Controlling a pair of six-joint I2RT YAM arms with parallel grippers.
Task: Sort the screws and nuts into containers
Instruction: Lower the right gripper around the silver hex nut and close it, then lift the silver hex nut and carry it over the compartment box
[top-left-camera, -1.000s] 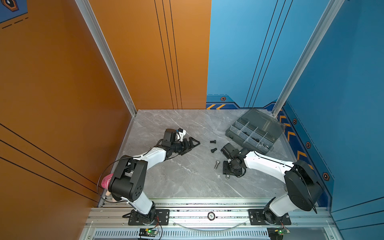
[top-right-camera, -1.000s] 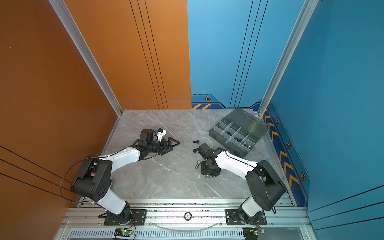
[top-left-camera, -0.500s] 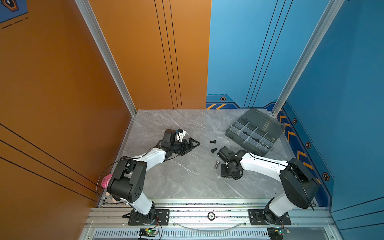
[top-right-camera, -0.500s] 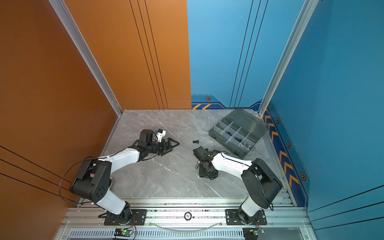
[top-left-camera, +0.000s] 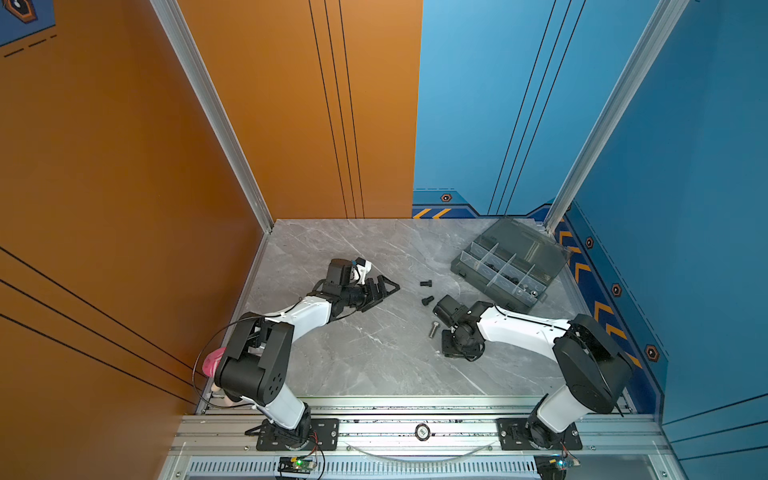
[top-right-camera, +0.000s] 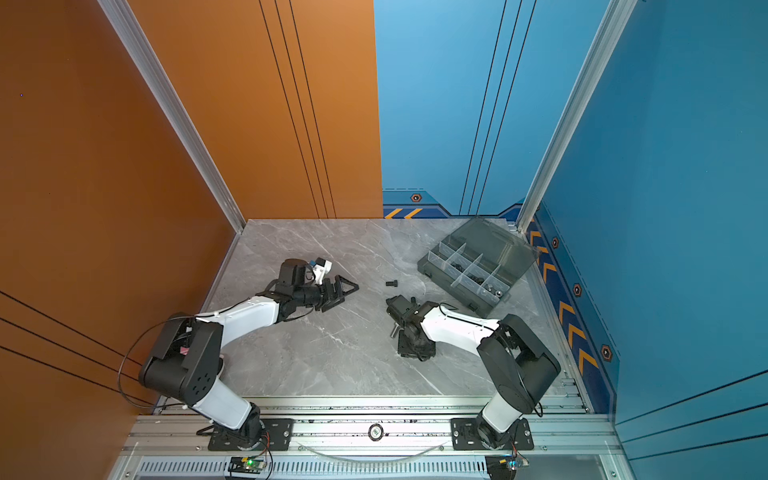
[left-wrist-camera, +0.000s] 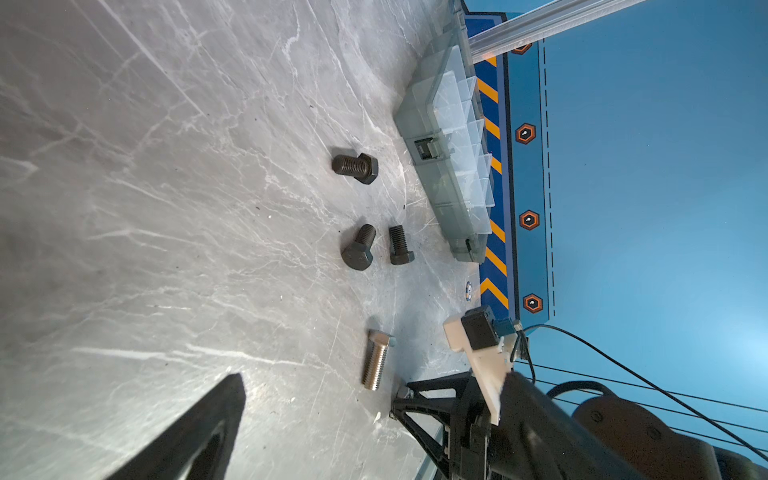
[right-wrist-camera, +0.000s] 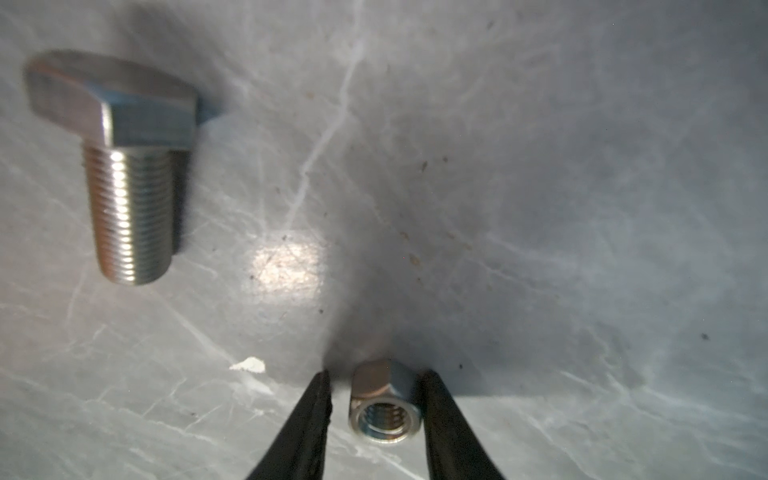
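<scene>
A small silver hex nut (right-wrist-camera: 384, 403) lies on the grey marble table between the black fingers of my right gripper (right-wrist-camera: 377, 374). One finger touches it and a thin gap shows at the other. The long silver bolt (right-wrist-camera: 133, 174) lies beside it (top-left-camera: 433, 330). Three black bolts (left-wrist-camera: 355, 167) (left-wrist-camera: 358, 248) (left-wrist-camera: 401, 245) lie on the table between the arms, two of them showing in a top view (top-left-camera: 426, 284) (top-left-camera: 427, 300). The grey organiser box (top-left-camera: 494, 286) stands at the back right, lid open. My left gripper (top-left-camera: 384, 293) hovers open and empty to the left of the bolts.
Several small dark and silver parts lie in the box's compartments (top-right-camera: 478, 278). The tinted lid (top-left-camera: 519, 237) leans towards the blue wall. An orange wall bounds the left side, and an aluminium rail (top-left-camera: 415, 415) the front. A pink object (top-left-camera: 214, 361) sits by the left arm's base.
The right gripper's fingers have drawn in around the silver nut, and its wrist has shifted a little to the left. The left arm has not moved.
</scene>
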